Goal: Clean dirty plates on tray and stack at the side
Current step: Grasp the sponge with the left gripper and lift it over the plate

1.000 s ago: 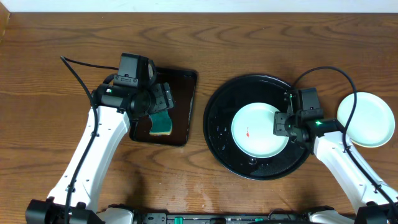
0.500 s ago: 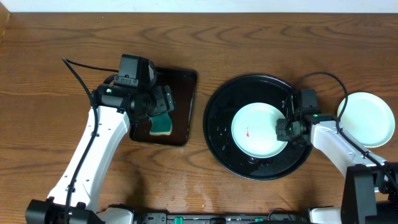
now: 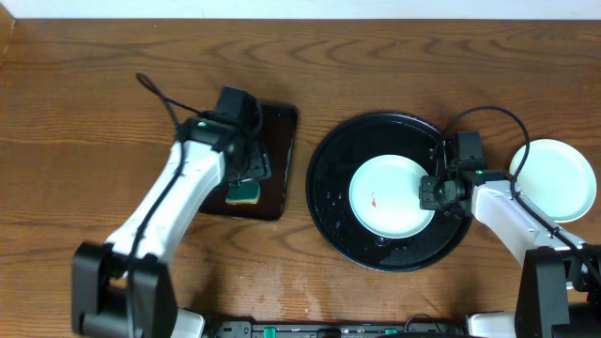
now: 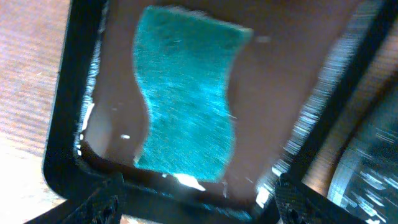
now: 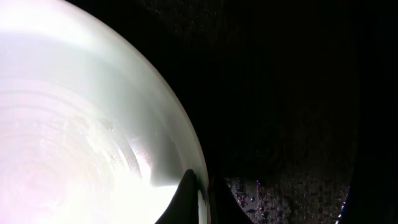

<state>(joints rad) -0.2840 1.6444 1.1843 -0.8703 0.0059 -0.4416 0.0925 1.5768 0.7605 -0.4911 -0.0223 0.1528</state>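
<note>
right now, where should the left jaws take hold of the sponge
Mid-length, across the sponge's two long wavy sides, coming straight down. It lies flat in the small black tray, whose raised rim would likely block a sideways approach.

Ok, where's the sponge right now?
Overhead, at centre-left, the sponge lies in the rectangular black tray, left of the round tray, beneath the left hand.
</note>
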